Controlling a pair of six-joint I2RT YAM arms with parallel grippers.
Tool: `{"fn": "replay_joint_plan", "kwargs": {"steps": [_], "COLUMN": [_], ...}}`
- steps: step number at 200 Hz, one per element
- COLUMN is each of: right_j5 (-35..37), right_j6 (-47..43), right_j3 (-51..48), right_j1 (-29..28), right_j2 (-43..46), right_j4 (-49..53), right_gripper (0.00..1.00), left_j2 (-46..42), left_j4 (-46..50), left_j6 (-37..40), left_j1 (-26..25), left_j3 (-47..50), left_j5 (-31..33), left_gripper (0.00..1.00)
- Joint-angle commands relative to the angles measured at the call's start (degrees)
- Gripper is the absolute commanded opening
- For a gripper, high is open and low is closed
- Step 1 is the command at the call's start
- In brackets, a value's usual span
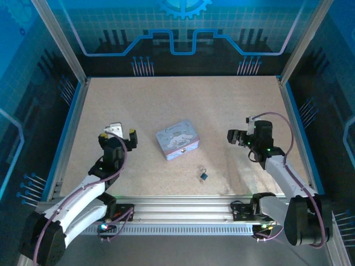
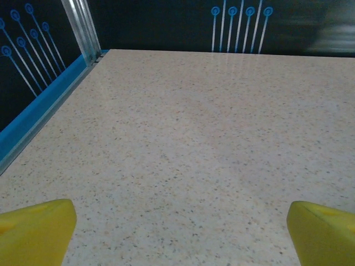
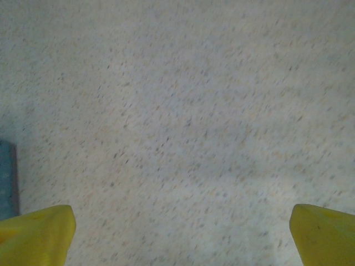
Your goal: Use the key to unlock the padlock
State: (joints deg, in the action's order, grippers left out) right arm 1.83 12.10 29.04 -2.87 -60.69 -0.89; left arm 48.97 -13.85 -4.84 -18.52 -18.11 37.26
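**While left gripper (image 1: 123, 133) and right gripper (image 1: 241, 128) gape, padlock (image 1: 203, 176) lies apart**

Though both stand spread wide and empty over the surface (image 1: 166, 100), neither touches the padlock. It rests between them, nearer the bases — closer to the right gripper.

A robot lab cell: aluminium posts (image 1: 61, 41) frame a speckled table (image 1: 183, 100), walled by panels (image 1: 183, 27) (blue circuit-and-gear print).

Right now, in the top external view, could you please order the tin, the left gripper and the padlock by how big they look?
1. tin: largest.
2. left gripper: slightly smaller, though it may sit nearer the camera, so this is unsure.
3. padlock: by far the smallest.
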Motion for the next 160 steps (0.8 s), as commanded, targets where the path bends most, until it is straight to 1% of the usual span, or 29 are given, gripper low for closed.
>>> {"fn": "replay_joint_plan", "kwargs": {"steps": [1, 10, 26, 55, 83, 97, 160], "right_j5": [3.1, 3.6, 4.0, 2.9, 2.6, 1.8, 0.3], "right_j6": [-5.6, -6.4, -6.6, -7.1, -7.9, -9.1, -10.3], "right_j3": [-4.6, -5.6, -6.3, -8.9, -10.3, -9.3, -11.0], "right_j1": [1.0, 1.1, 1.3, 1.4, 1.4, 1.4, 1.5], "right_j2": [0.4, -0.4, -2.4, -6.4, -11.4, -12.8, -22.8], "right_j4": [-13.8, -17.5, -21.2, -30.9, -39.4, -39.6, -52.0], "right_gripper": [1.00, 1.00, 1.00, 1.00, 1.00, 1.00, 1.00], "left_j2": [2.3, 3.4, 5.5, 9.4, 13.8, 15.2, 22.9], "left_j4": [-6.5, -7.8, -10.3, -13.5, -18.7, -19.7, -32.3], "left_j6": [2.8, 3.0, 2.9, 3.2, 4.0, 5.0, 10.5], "left_j1": [2.0, 2.7, 3.9, 5.6, 6.9, 7.4, 9.0], "left_j3": [1.5, 1.8, 2.5, 2.8, 3.5, 3.0, 3.2], "left_j5": [-1.2, -1.9, -3.3, -5.7, -7.9, -10.1, -19.9], "left_gripper": [0.99, 0.99, 0.99, 0.99, 0.99, 0.99, 0.99]}}
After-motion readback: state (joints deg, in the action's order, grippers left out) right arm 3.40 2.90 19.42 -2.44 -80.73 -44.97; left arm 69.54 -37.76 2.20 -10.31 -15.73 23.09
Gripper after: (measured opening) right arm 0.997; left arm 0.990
